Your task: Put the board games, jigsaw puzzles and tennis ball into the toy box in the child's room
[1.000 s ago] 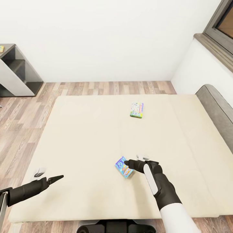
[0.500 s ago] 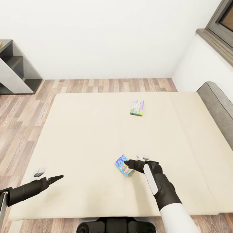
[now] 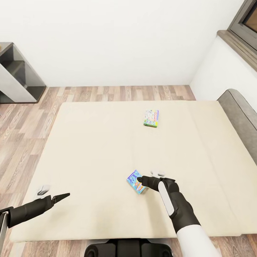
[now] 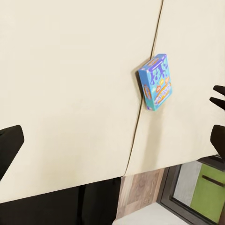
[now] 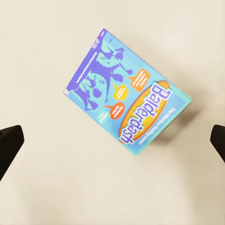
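One word reads clearly — "Balderdash", on the orange oval of the blue-purple board game (image 5: 127,105).

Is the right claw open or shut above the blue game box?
Open. Its two fingertips stand wide apart, with the blue game box lying flat on the bed between them.

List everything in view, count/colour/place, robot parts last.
bed: 1, beige mattress with a grey headboard at its right end, centre.
blue-purple board game: 1, "Balderdash" cover, lying on the near part of the mattress.
green-edged board game: 1, pale blue cover, far part of the mattress.
cabinet: 1, dark grey with a white panel, far left by the wall.
window: 1, dark frame, upper right.
floor: wood planks, around the bed.
left gripper: black, open, above the mattress's near left.
right gripper: black, open, over the blue-purple board game.
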Available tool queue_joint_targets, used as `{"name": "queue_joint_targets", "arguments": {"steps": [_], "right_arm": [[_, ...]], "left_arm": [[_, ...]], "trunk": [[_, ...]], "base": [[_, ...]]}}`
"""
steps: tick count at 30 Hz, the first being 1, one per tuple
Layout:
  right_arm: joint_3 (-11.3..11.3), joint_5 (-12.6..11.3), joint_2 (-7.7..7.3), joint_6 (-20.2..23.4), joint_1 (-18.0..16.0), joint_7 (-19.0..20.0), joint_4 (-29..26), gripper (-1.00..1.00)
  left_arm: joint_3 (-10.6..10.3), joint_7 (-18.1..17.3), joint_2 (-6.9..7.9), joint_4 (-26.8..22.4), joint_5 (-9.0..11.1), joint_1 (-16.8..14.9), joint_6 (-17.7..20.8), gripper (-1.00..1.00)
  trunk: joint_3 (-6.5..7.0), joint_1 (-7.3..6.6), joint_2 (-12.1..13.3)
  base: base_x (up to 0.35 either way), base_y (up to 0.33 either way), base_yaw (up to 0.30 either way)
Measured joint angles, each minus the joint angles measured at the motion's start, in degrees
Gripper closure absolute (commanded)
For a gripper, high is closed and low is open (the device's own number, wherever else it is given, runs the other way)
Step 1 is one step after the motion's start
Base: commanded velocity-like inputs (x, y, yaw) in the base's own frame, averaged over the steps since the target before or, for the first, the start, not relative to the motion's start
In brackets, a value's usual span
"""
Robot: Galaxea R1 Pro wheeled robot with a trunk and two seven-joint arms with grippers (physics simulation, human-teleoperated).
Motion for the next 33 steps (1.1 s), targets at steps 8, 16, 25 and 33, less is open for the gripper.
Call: {"name": "queue_joint_targets", "arguments": {"steps": [8, 16, 25, 33], "right_arm": [[0.20, 0.07, 0.00, -1.17, 0.22, -0.01, 0.17, -1.00], [0.30, 0.05, 0.00, -1.76, 0.35, 0.06, 0.24, -1.00], [0.27, 0.01, 0.00, -1.79, 0.37, 0.07, 0.14, -1.00], [0.29, 0.00, 0.00, -1.77, 0.34, 0.07, 0.12, -1.00]], "left_arm": [[0.15, -0.03, 0.01, 0.01, 0.00, 0.00, -0.04, -1.00], [0.20, -0.03, 0.02, 0.00, 0.00, 0.00, -0.05, -1.00], [0.19, -0.03, 0.00, 0.00, 0.00, 0.00, -0.03, -1.00], [0.21, -0.03, -0.01, -0.02, 0.00, 0.00, -0.02, -1.00]], "trunk": [[-0.01, 0.00, 0.00], [-0.01, 0.00, 0.00], [-0.01, 0.00, 0.00], [-0.01, 0.00, 0.00]], "base": [[0.000, 0.000, 0.000], [0.000, 0.000, 0.000], [0.000, 0.000, 0.000], [0.000, 0.000, 0.000]]}}
